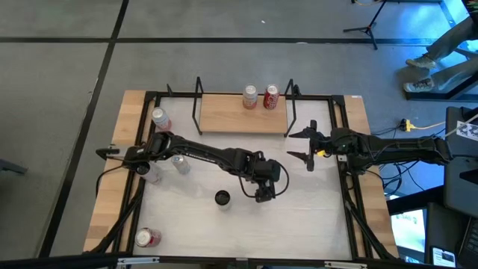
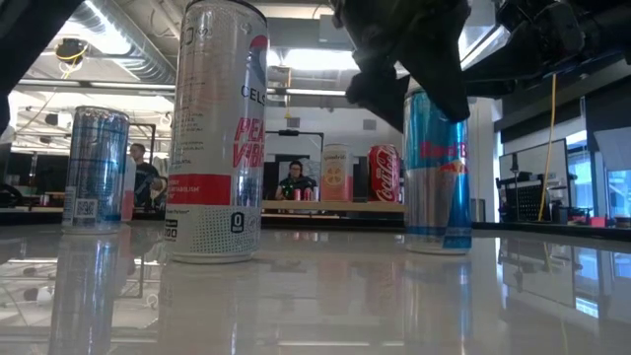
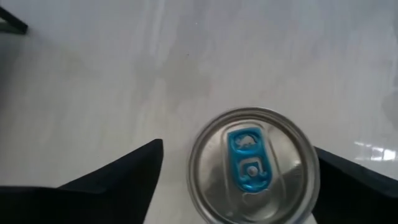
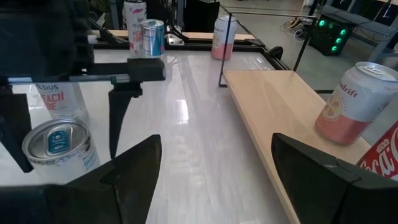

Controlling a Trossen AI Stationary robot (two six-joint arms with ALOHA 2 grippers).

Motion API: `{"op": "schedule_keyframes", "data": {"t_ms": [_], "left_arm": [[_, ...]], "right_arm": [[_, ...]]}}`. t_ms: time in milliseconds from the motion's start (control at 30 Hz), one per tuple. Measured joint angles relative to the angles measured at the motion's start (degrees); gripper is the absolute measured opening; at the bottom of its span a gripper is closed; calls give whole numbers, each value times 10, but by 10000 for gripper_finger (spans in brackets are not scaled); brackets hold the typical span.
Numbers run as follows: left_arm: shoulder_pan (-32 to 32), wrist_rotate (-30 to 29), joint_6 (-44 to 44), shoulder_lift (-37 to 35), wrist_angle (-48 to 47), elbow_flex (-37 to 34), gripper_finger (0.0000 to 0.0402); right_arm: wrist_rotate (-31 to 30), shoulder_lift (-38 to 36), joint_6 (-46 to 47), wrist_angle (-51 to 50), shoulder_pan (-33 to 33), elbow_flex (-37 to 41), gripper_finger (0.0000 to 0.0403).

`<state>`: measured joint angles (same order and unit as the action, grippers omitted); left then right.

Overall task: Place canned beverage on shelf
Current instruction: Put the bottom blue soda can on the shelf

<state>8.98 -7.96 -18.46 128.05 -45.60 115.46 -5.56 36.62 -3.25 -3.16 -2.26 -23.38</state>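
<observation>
Left end effector is seen in the high view over the middle of the white bench, hiding what lies beneath. The left wrist view supplies it: a blue-tabbed can stands upright between the spread fingers, which are closing around it and clear of it on the left side only. In the low view the same blue-and-silver can is seen on the bench under the dark end effector.

Right end effector is held near the shelf's right end, fingers apart, nothing between them.

The shelf, a light-wood board at the bench's far edge, carries a peach can and a red cola can side by side; the right wrist view shows them closest.

A tall white can is seen nearby. People are visible in the room beyond the bench.
</observation>
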Motion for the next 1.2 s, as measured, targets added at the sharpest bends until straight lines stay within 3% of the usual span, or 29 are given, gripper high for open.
{"op": "schedule_keyframes", "data": {"t_ms": [200,400,833,1200], "left_arm": [[1,-1,-21,0,1,0,265],[2,2,33,-3,-1,0,224],[-15,-11,102,-101,-123,2,222],[-100,-40,193,-180,-202,2,222]], "right_arm": [[0,0,0,0,0,0,301],[0,0,0,0,0,0,301],[0,0,0,0,0,0,301],[0,0,0,1,0,0,301]]}}
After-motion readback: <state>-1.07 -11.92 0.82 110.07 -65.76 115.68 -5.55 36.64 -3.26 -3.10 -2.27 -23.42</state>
